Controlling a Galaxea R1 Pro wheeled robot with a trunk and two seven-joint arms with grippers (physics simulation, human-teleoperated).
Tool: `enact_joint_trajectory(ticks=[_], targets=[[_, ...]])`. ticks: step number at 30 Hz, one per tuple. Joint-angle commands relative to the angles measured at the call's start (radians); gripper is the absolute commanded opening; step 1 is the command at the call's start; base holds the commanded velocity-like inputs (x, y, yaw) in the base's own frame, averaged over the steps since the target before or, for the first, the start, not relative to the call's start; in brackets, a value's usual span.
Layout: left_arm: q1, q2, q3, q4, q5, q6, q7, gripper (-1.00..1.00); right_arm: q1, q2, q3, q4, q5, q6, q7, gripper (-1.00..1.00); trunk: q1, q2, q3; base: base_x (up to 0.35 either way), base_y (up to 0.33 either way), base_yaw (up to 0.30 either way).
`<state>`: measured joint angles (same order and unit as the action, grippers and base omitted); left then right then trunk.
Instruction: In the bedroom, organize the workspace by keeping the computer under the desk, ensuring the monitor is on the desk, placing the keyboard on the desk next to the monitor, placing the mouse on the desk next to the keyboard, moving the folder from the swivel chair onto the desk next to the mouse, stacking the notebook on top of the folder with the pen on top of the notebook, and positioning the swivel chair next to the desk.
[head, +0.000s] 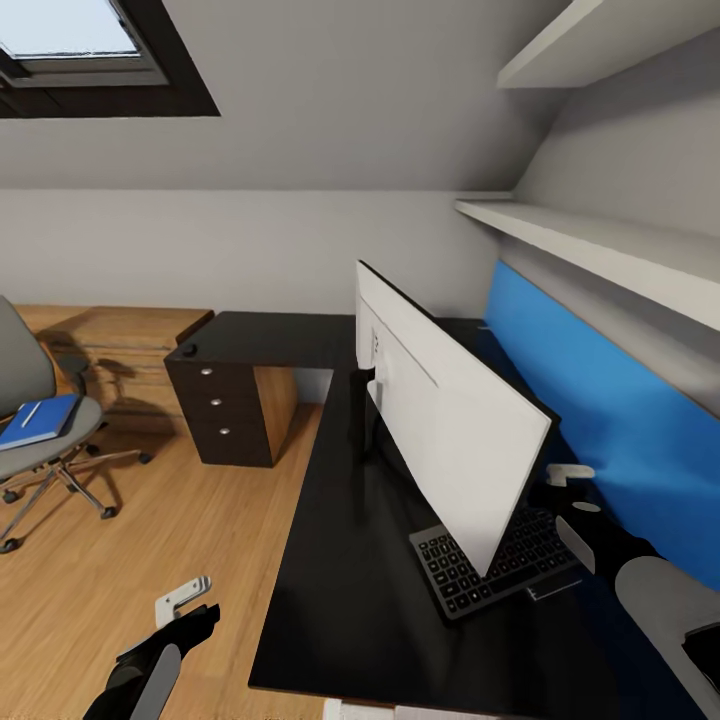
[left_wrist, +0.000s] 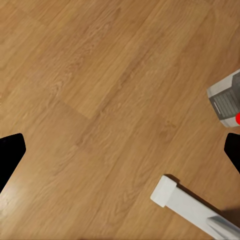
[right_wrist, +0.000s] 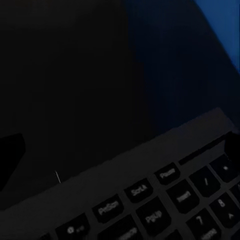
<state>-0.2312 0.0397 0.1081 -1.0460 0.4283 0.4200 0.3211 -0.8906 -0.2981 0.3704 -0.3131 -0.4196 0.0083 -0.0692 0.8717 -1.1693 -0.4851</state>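
The monitor (head: 455, 440) stands on the black desk (head: 350, 600), its white back turned towards me. The keyboard (head: 495, 565) lies on the desk behind it, partly hidden by the screen. My right gripper (head: 572, 490) hovers open over the keyboard's (right_wrist: 165, 200) far end, beside the blue wall panel. A small black mouse (head: 188, 350) sits on the desk corner above the drawers. The swivel chair (head: 25, 400) stands apart at the left, with the blue folder (head: 40, 422) and white pen (head: 31, 413) on its seat. The notebook is out of view. My left gripper (head: 185, 605) hangs open over the floor.
A three-drawer unit (head: 222, 410) carries the desk's left wing, with a light wooden dresser (head: 120, 350) beyond it. White shelves (head: 600, 240) run above the blue panel (head: 600, 400). A white desk leg (left_wrist: 185, 202) stands on the wood floor (left_wrist: 100, 100) below my left gripper (left_wrist: 120, 150).
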Motion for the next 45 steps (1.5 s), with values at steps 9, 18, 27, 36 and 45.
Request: enact_joint_trajectory(ticks=[9, 18, 27, 36, 45], targets=[[0.0, 0.001, 0.0, -0.002, 0.01, 0.003, 0.007, 1.0, -0.001, 0.0, 0.009, -0.001, -0.008, 0.001, -0.006, 1.0, 0.0, -0.001, -0.015, 0.0, 0.0, 0.0], [0.0, 0.001, -0.001, -0.002, 0.01, 0.003, 0.007, 1.0, -0.001, 0.0, 0.009, -0.001, -0.008, 0.001, -0.006, 1.0, 0.0, -0.001, -0.029, 0.0, 0.0, 0.0], [0.0, 0.001, -0.001, -0.002, 0.01, 0.003, 0.007, 1.0, -0.001, 0.0, 0.009, -0.001, -0.008, 0.001, -0.006, 1.0, 0.0, -0.001, -0.042, 0.0, 0.0, 0.0], [0.0, 0.001, -0.001, -0.002, 0.011, 0.003, 0.007, 1.0, -0.001, -0.001, 0.009, -0.001, -0.007, 0.001, -0.006, 1.0, 0.0, -0.001, -0.056, 0.0, 0.0, 0.0], [0.0, 0.001, -0.001, -0.002, 0.011, 0.004, 0.007, 1.0, -0.001, -0.001, 0.009, -0.001, -0.007, 0.001, -0.006, 1.0, 0.0, -0.001, -0.07, 0.0, 0.0, 0.0]])
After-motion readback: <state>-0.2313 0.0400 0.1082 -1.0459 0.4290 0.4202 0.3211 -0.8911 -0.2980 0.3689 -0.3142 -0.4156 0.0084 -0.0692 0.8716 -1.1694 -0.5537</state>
